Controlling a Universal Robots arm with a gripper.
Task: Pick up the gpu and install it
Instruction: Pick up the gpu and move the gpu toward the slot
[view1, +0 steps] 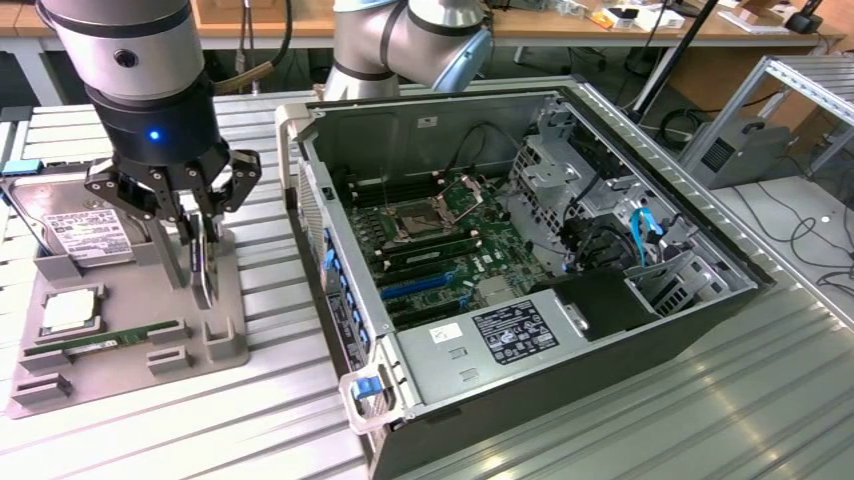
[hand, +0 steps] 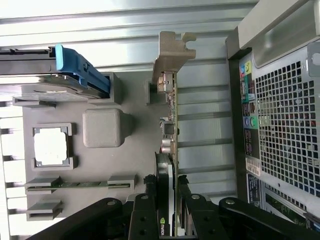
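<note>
The gpu (view1: 200, 262) hangs on edge from my gripper above the grey holder tray (view1: 230, 300) at the exterior view's left, beside the open computer case (view1: 534, 260). In the wrist view the gpu (hand: 170, 112) is a thin card seen edge-on, with its silver bracket (hand: 169, 52) at the far end. My gripper (view1: 198, 220) comes down over the card from above. Its two black fingers (hand: 149, 200) press against the card's two faces at the fan end, so my gripper (hand: 166, 182) is shut on it. The card's lower edge is clear of the tray.
The tray holds a silver hard drive (view1: 80, 235), a processor chip (view1: 67, 312) and a green memory stick (view1: 114, 340). The case lies open with its motherboard (view1: 441, 230) facing up. A second robot arm (view1: 400, 40) stands behind the case.
</note>
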